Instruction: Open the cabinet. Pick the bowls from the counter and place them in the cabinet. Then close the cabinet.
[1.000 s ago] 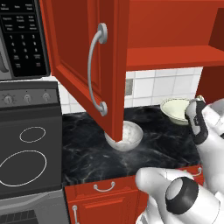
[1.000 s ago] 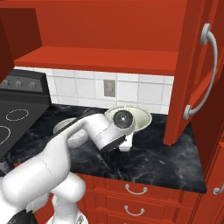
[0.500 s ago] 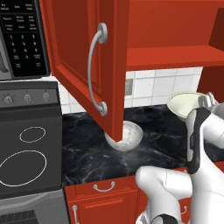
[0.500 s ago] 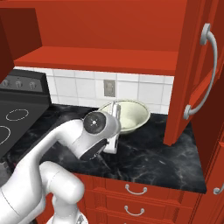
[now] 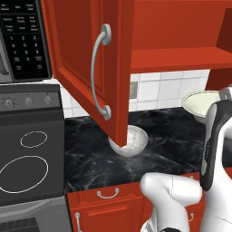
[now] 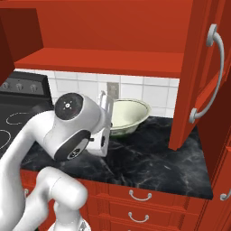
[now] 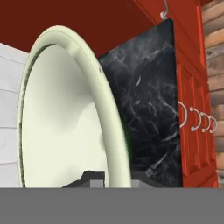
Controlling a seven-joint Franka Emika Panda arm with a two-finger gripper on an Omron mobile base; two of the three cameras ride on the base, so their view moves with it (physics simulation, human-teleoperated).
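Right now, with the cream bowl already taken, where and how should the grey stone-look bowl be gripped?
Grip the grey bowl by its thin upturned rim, coming from above on the side away from the open cabinet door, whose lower corner overhangs it. It sits upright on the counter.

**Red kitchen, white tile, black range**

White square wall tiles [image 5: 159, 89] run behind the surface, with a grey outlet plate [image 5: 134, 89] set in them. At 9 o'clock in the left base view sits a dark grey stovetop [image 5: 28, 158] with 2 white rings, its knob panel [image 5: 28, 102] behind and a black microwave keypad [image 5: 23, 43] at 10 o'clock. Red drawer fronts [image 6: 140, 198] with short silver handles line the lower edge.
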